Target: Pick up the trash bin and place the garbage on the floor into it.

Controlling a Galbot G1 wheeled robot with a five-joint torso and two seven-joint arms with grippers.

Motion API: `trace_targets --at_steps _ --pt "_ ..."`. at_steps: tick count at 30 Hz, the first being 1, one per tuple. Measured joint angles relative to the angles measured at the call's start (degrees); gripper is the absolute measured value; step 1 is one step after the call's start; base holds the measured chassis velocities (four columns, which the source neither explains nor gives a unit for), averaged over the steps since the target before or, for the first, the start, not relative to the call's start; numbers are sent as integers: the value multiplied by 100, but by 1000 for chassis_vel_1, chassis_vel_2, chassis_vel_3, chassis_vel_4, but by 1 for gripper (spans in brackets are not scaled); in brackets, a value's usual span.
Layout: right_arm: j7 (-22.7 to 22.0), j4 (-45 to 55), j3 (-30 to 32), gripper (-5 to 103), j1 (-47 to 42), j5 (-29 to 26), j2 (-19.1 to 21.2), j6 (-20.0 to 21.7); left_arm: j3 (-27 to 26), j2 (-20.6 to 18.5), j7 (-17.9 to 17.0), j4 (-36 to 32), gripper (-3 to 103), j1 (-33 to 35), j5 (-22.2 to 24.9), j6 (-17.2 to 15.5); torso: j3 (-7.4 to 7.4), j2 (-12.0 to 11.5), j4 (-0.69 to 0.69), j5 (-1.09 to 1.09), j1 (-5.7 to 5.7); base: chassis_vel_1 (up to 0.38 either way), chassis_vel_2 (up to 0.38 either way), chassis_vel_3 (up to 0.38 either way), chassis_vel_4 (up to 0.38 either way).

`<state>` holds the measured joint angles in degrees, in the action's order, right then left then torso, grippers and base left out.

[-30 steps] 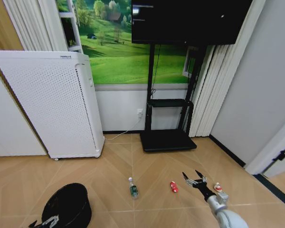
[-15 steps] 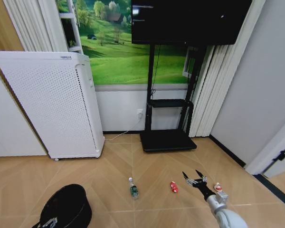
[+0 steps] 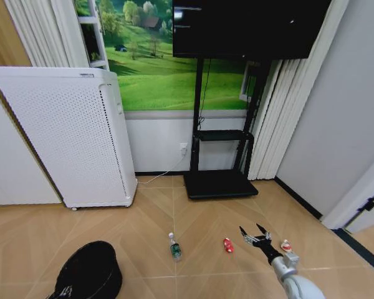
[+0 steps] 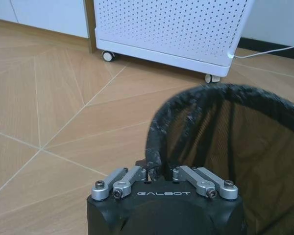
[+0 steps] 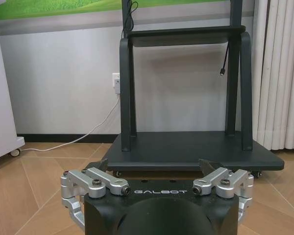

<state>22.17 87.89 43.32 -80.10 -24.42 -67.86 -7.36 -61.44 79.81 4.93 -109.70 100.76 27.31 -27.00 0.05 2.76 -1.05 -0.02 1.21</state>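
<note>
The black trash bin [image 3: 87, 269] stands on the floor at the lower left; in the left wrist view its mesh wall [image 4: 235, 142] rises just ahead. My left gripper [image 3: 63, 290] [image 4: 154, 171] is shut on the bin's near rim. The garbage lies in a row on the floor: a clear bottle with a green label [image 3: 174, 247], a small red piece [image 3: 227, 245] and a red-and-white piece [image 3: 286, 246]. My right gripper [image 3: 254, 235] [image 5: 154, 169] hovers open between the two red pieces, holding nothing.
A tall white perforated cabinet on castors [image 3: 68, 137] [image 4: 171, 24] stands behind the bin. A black TV stand [image 3: 219, 184] [image 5: 186, 152] sits against the back wall, with a white cable running to a wall socket. A door edge is at the right.
My left gripper has drawn its fingers together on the bin's near rim, and the bin has shifted slightly. The right arm and the garbage have not moved.
</note>
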Motion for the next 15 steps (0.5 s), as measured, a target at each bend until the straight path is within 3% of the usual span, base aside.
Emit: trace_targets --at_steps 4,5,7,10,15 --pt "3 -35 6 100 -14 4 -25 -35 14 -18 78 -85 8 -15 -3 195 0 1 1 1 0 0 0 0 0" --pt "3 -35 6 100 -14 4 -25 -35 14 -18 78 -85 8 -15 -3 195 0 1 1 1 0 0 0 0 0" --pt "5 -39 10 100 -27 6 -35 -46 51 -18 180 -93 7 -136 -90 658 1 1 1 1 0 0 0 0 0" --pt "5 -39 11 100 -29 11 -45 -48 101 -19 225 -93 7 -313 -117 942 1 1 1 3 0 0 0 0 0" --pt "5 -45 9 100 -22 56 -101 -48 292 -90 280 -129 7 -784 -130 1168 2 2 0 2 0 0 0 0 0"
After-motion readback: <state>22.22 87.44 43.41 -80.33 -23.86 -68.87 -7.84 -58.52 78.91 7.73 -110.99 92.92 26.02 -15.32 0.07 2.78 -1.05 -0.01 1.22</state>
